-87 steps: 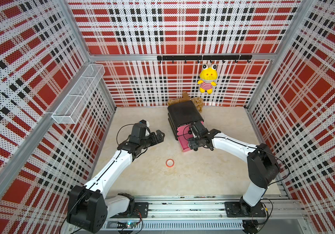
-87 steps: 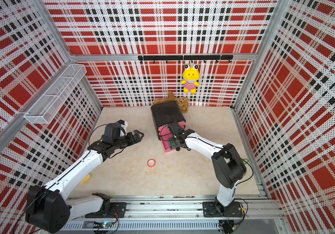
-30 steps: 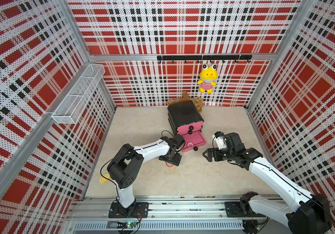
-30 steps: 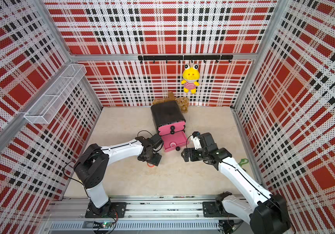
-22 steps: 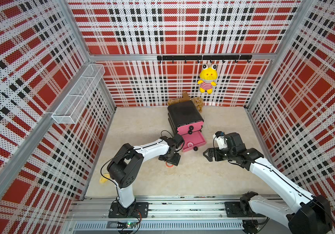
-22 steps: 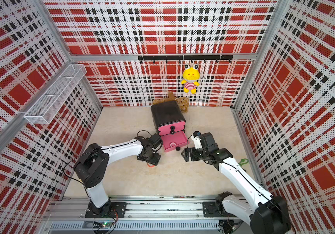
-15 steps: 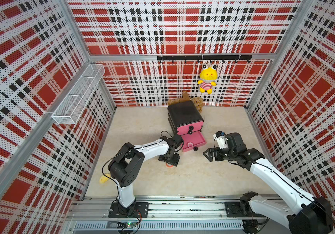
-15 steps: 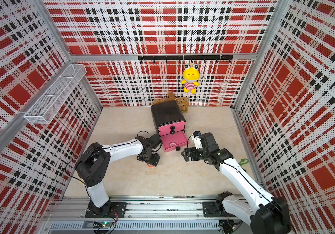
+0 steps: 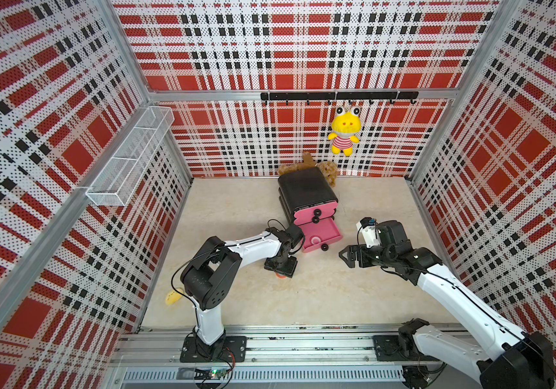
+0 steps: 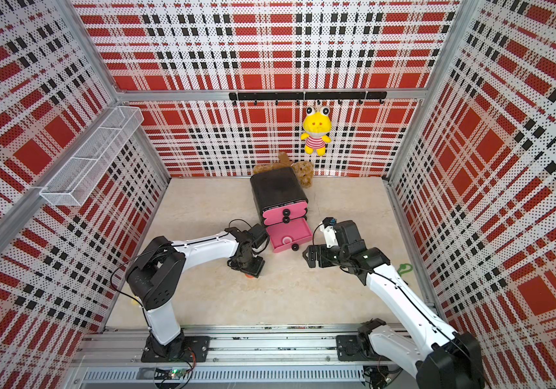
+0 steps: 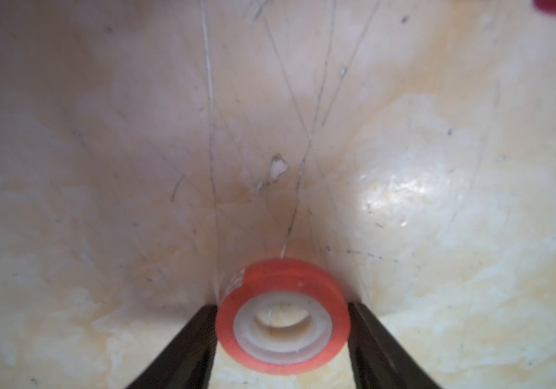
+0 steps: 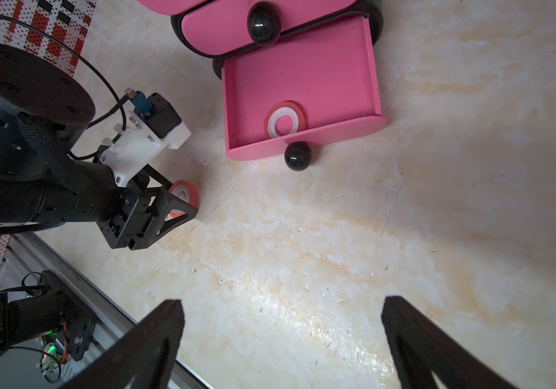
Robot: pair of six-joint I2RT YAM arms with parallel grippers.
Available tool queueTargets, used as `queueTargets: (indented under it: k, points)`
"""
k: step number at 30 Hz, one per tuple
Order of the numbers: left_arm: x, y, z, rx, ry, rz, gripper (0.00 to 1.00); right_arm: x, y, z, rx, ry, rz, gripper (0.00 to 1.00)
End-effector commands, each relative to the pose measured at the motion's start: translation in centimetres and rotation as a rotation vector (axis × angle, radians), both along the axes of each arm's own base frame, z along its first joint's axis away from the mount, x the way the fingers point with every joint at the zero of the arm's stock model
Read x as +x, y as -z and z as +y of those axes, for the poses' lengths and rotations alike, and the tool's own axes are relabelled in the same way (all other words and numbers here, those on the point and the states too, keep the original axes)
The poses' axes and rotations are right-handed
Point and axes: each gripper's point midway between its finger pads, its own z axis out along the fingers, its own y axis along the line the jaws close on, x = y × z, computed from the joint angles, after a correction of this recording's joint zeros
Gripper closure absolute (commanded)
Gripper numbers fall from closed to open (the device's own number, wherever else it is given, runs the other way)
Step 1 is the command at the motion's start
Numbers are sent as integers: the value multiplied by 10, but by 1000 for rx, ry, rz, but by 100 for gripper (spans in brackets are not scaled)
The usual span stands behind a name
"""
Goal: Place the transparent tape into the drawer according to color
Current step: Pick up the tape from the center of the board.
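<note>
Scratched beige tabletop (image 11: 101,168) under red-orange tape ring (image 11: 286,273), plaid perforated walls (image 9: 303,43)

Both top views are lit brightly and evenly from overhead; only faint shadows are thrown on the tabletop (image 9: 320,296). The walls at 9 and 3 o'clock are stretched and bowed. The left wrist view is soft throughout, the red tape ring (image 11: 282,316) blurred, with glare beyond it. In the right wrist view a glossy sheen is spread over the tabletop.
</note>
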Motion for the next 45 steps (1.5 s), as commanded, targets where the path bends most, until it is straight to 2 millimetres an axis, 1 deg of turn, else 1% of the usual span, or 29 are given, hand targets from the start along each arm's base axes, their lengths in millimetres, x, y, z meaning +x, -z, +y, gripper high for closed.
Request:
queueTargets:
  k: [1, 3, 7, 12, 14, 31, 41, 45]
  points:
    - [-5, 9, -2, -1, 13, 32, 40, -4, 1, -4, 6, 3, 5, 0]
    - [-5, 9, -2, -2, 13, 32, 46, -5, 1, -4, 5, 4, 5, 0]
    - [-4, 9, -3, -5, 11, 34, 56, -5, 4, -4, 12, 6, 11, 0]
    - [-2, 5, -5, -14, 9, 25, 63, -7, 7, -3, 22, 5, 18, 0]
    - [0, 0, -5, -21, 6, 18, 68, -7, 7, -4, 20, 7, 17, 0]
    - [21, -46, -14, -66, -10, -59, 68, -7, 5, -5, 27, 13, 9, 0]
    - [46, -82, -29, -101, -24, -134, 68, -8, 4, -7, 34, 18, 4, 0]
    - [57, -97, -40, -135, -32, -165, 68, -8, 2, -8, 37, 21, -3, 0]
